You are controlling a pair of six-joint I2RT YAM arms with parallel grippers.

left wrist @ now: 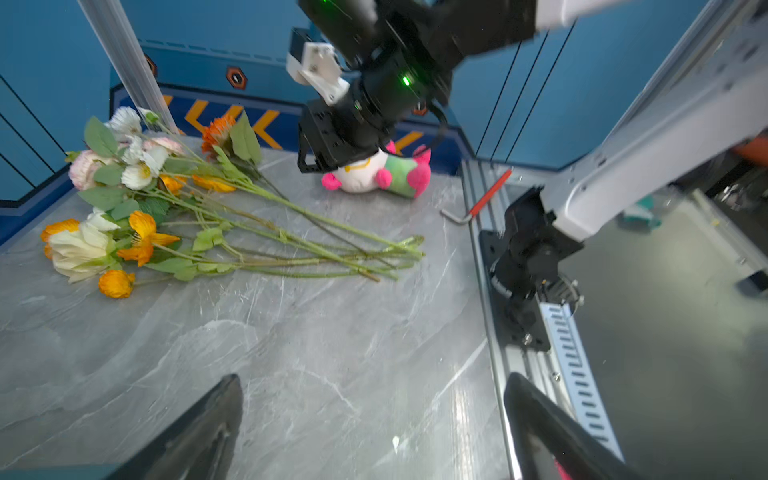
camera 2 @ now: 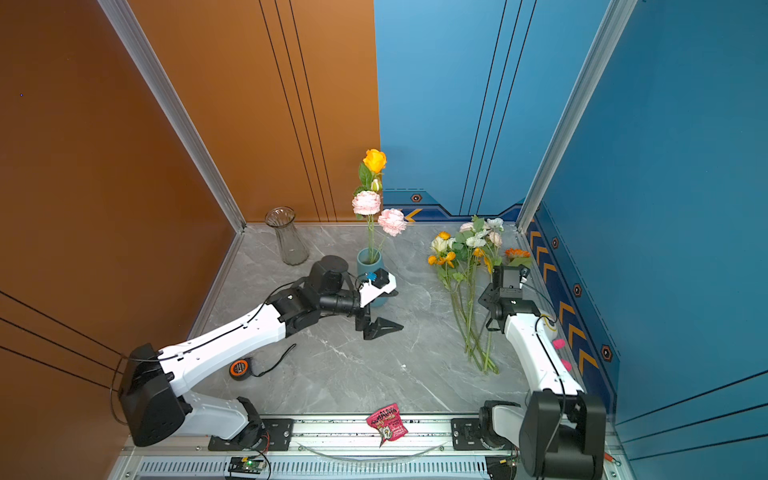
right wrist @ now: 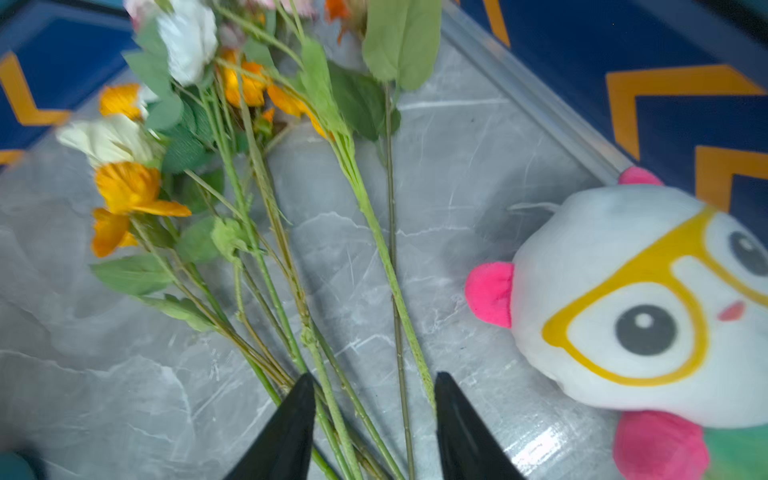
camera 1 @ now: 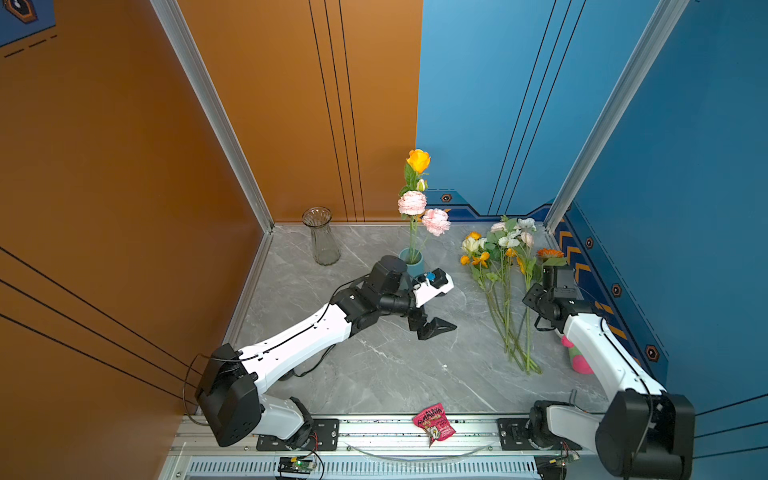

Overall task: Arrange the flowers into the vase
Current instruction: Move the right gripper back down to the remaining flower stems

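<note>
1. Both top views: grey marbled surface (camera 1: 374, 374).
   - Loose flowers (camera 1: 498, 245) lie flat at right rear, blooms twd back wall, stem ends twd front.
   - Teal vase (camera 1: 411, 262) upright, mid rear. It holds the standing flowers (camera 1: 412, 203): yellow rose on top, two pink blooms lower.
   - Glass vase (camera 1: 322, 237) upright in left rear corner, well apart from loose flowers.
   - L jaws released, spread wide, nothing between. They sit high over bare surface in front of teal vase.
   - R arm (camera 1: 582, 332) reaches to loose flowers' stems. R jaws are hidden under the wrist here.
   - Plush toy (camera 1: 579, 361) by right wall, partly behind R arm.
   - Pink snack packet (camera 1: 433, 424) on front rail.
2. A top view: orange-black tape roll (camera 2: 239, 368) on surface, beside L arm.
3. L wrist view: L jaws wide apart, only bare surface in the gap. Loose flowers lie beyond. Red-handled hex key (left wrist: 478, 203) at surface edge by the rail.
4. R wrist view: R jaws apart, several green stems run between the tips, not pinched. Can't tell if tips touch surface. Plush toy just beside the stems: white face, yellow glasses, pink ears.
</note>
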